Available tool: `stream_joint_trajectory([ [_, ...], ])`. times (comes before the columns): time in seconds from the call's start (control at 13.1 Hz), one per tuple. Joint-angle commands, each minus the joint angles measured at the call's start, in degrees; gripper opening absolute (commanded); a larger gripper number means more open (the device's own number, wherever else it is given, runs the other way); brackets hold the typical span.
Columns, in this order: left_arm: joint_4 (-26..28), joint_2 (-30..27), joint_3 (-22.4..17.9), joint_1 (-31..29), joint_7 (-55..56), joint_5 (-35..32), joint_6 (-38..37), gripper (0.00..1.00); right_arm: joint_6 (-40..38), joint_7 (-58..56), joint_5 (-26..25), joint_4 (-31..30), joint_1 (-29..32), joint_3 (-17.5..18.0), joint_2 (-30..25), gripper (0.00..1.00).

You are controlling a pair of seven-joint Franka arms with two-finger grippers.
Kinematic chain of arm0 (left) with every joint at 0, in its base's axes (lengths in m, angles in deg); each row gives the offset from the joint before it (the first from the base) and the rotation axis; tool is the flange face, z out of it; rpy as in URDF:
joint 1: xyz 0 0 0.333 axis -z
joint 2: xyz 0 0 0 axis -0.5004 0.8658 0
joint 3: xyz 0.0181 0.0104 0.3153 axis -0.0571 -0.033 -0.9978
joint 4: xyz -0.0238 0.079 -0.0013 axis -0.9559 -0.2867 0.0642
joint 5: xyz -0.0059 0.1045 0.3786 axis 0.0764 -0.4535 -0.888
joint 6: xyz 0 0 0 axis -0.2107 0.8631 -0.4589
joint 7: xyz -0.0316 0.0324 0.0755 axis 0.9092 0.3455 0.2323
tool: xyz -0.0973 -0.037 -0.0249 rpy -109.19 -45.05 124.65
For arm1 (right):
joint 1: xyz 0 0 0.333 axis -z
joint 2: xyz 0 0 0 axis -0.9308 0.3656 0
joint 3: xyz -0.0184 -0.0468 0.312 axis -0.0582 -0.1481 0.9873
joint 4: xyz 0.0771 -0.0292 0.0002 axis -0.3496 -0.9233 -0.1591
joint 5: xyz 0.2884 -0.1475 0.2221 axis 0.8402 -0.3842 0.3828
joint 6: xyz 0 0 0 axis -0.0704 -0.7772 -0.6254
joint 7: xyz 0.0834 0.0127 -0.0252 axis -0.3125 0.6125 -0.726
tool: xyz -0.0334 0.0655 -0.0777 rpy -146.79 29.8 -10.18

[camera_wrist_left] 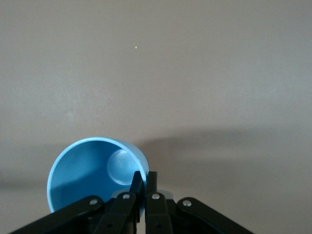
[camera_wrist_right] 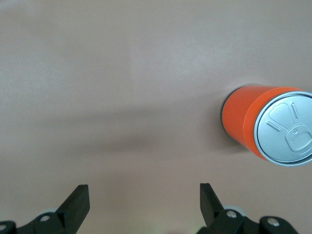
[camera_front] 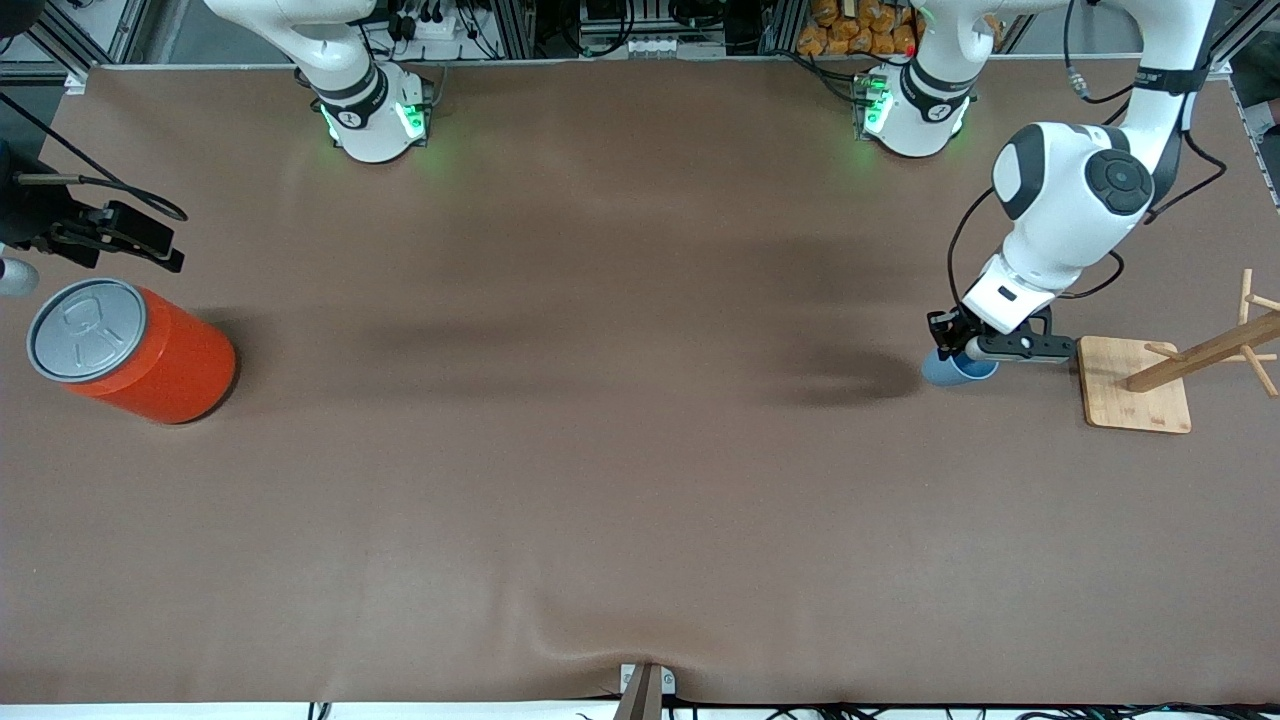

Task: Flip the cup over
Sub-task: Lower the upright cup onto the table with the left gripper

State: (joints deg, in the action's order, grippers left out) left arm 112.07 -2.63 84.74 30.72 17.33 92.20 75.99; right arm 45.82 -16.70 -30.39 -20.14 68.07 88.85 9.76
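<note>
Left gripper [camera_wrist_left: 145, 183] pinching the light blue cup [camera_wrist_left: 92, 170] by its rim, just beside the wooden rack [camera_front: 1140, 385], right gripper [camera_wrist_right: 144, 200] wide open, waiting near the orange can [camera_wrist_right: 265, 124]

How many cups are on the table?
1. The light blue cup is at the left arm's end of the table, beside the wooden rack, pinched at its rim by the left gripper. The orange can isn't a cup.
</note>
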Motion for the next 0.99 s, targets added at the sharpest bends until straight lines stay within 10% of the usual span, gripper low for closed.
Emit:
stream_joint_trajectory([
  [0.0, 1.4, 0.25, 0.66, -0.52, 1.87, -1.34, 2.16, 0.0, 0.05, 0.88, 0.96, 0.69, 0.58, 0.19, 0.01, 1.0],
  [0.23, 0.87, 3.66, 0.75, 0.27, 5.12, -1.34, 4.52, 0.04, 0.05, 0.97, 0.78, 0.78, 0.66, 0.1, 0.01, 1.0],
  [0.38, 0.87, 6.13, 0.66, 0.62, 5.21, -1.34, 7.16, 0.26, -0.04, 0.97, 0.96, 0.78, 1.1, 0.1, -0.16, 1.0],
  [0.53, 0.87, 5.88, 0.66, 0.53, 5.21, -1.34, 7.17, 0.64, -0.21, 0.97, 0.96, 0.87, 1.19, 0.1, -0.16, 1.0],
  [0.61, 0.69, 5.7, 0.66, 0.36, 5.21, -1.34, 6.91, 1.0, -0.22, 0.97, 0.87, 0.87, 1.19, 0.1, -0.25, 1.0],
  [0.92, -3.07, 2.46, 0.75, 0.27, 5.39, -1.34, -2.44, 1.0, -0.83, 0.8, 1.05, 1.92, 2.07, 0.02, -0.25, 1.0],
])
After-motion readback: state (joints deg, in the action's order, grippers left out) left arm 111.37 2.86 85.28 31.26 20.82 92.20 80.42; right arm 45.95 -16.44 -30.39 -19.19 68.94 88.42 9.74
